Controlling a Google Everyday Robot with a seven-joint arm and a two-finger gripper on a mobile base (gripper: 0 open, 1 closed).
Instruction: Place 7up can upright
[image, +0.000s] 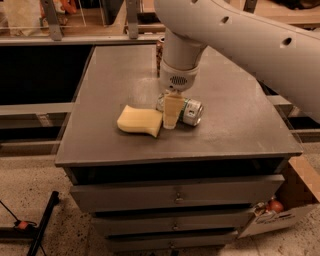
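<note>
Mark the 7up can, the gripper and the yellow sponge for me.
7up can (191, 112): camera view, side wall, can lying down.
gripper (171, 119): camera view, lower tip, at the can's sponge-side end.
yellow sponge (138, 120): camera view, middle of top face.

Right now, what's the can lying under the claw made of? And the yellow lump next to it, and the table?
7up can: probably thin aluminium, silvery with shiny glints.
Yellow lump: looks like foam, likely a sponge; matte, rounded edges.
Table top: dull grey, maybe metal or laminate, hard to tell.
The claw is down at the lying can.
</note>
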